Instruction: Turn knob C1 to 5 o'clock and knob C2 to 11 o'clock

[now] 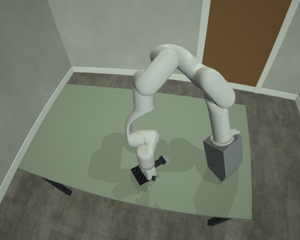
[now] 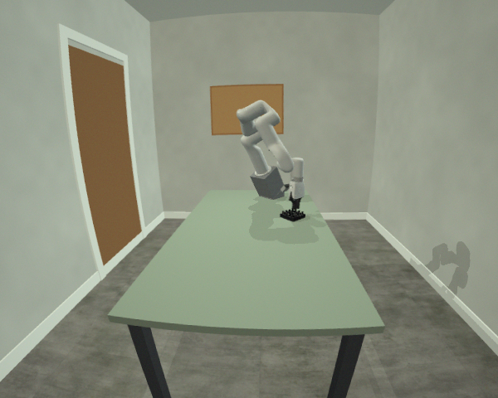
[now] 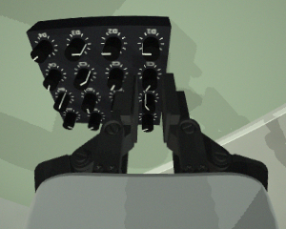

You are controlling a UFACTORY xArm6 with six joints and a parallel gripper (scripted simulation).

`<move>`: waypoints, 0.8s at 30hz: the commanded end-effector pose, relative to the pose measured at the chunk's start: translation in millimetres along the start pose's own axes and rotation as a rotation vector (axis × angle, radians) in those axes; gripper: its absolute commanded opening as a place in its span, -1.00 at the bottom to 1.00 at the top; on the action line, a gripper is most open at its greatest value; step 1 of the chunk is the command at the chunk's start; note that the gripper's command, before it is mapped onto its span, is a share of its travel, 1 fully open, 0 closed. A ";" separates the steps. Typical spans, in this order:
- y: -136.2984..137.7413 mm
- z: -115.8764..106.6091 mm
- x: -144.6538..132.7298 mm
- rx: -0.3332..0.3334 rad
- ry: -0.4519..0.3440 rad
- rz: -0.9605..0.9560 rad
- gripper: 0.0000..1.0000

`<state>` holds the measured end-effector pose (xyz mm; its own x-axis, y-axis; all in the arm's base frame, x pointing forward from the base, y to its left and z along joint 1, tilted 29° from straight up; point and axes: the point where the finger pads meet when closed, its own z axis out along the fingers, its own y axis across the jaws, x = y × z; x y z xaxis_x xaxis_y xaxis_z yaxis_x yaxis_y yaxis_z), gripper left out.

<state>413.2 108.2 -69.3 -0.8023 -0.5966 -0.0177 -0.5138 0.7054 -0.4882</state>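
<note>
The black knob box [image 1: 136,174] [image 2: 290,217] [image 3: 95,61] stands on the table with its names upside down in the wrist view, row D at the top and column 1 at the right. My gripper [image 2: 295,208] [image 3: 150,89] is open by a narrow gap and holds nothing. In the wrist view its fingertips stand on either side of knob C1 [image 3: 150,77], apparently above it. The white line of C1 points toward the picture's bottom, slightly left. Knob C2 [image 3: 115,77] is left of the left finger; its line also points down and slightly left. The left finger hides B2 and A2.
The green table [image 1: 93,108] [image 2: 249,278] carries the box near one long edge. A dark part with a grey end [image 1: 160,161] shows beside the hand in the top view. The arm's grey pedestal [image 1: 223,160] [image 2: 267,184] stands at the table's end.
</note>
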 end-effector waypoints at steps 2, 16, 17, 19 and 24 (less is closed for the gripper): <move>-0.2 -0.7 -1.2 0.000 -0.003 0.000 -0.61; -0.2 7.3 -1.2 0.000 -0.003 0.000 -0.61; -0.2 7.3 -1.2 0.000 -0.003 0.000 -0.61; -0.2 8.0 -1.2 0.000 -0.003 0.000 -0.61; -0.2 10.4 -1.2 0.000 -0.003 0.000 -0.61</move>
<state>416.3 104.2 -78.4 -0.8024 -0.5966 -0.0177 -0.5138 0.7055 -0.4882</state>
